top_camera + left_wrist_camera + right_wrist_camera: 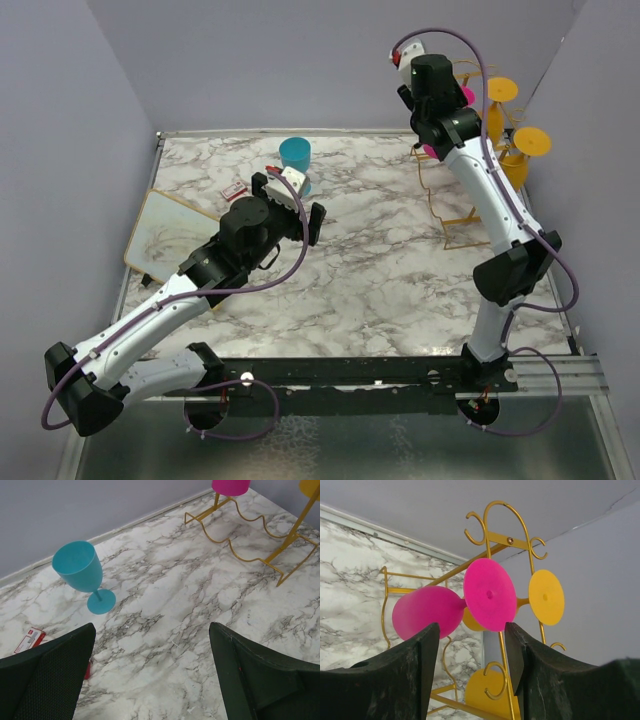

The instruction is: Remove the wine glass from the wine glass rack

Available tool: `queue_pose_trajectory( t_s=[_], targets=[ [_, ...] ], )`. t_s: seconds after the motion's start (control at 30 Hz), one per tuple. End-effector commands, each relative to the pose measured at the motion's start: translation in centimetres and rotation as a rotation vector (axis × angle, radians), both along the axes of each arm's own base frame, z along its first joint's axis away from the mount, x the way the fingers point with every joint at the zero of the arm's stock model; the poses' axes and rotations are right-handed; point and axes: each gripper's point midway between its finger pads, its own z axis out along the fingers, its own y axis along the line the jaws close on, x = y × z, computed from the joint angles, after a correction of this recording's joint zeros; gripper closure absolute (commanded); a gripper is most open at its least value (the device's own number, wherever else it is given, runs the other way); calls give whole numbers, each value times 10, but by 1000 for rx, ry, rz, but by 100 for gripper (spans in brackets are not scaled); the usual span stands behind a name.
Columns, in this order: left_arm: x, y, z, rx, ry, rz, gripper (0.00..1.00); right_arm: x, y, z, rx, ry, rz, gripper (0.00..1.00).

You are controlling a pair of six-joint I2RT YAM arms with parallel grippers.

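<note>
The gold wire wine glass rack [470, 215] stands at the back right; it also shows in the right wrist view [512, 540] and the left wrist view [250, 540]. A pink wine glass [470, 605] hangs on it upside down, partly hidden behind my right arm in the top view [465, 95]. Yellow glasses [520, 150] hang beside it. My right gripper [472, 640] is open, just below and in front of the pink glass, not touching it. My left gripper [150, 660] is open and empty over bare table. A teal wine glass [82, 572] stands upright on the table [295, 160].
A small red and white packet [30, 640] lies left of my left gripper. A marble-patterned board with a gold rim [165, 235] lies at the table's left edge. Grey walls close the back and both sides.
</note>
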Motion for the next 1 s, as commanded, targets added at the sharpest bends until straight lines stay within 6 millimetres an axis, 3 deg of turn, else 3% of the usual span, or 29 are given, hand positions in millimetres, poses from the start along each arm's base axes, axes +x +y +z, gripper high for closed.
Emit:
queue_pose_trajectory(
  t_s=[0.0, 0.37, 0.97],
  targets=[
    [3, 6, -3, 16, -4, 31, 1, 1, -11, 2, -63, -1, -66, 46],
    [4, 8, -3, 20, -5, 40, 1, 14, -14, -4, -133, -18, -98, 60],
    [5, 11, -1, 19, -14, 53, 1, 30, -15, -14, -185, -14, -111, 65]
  ],
)
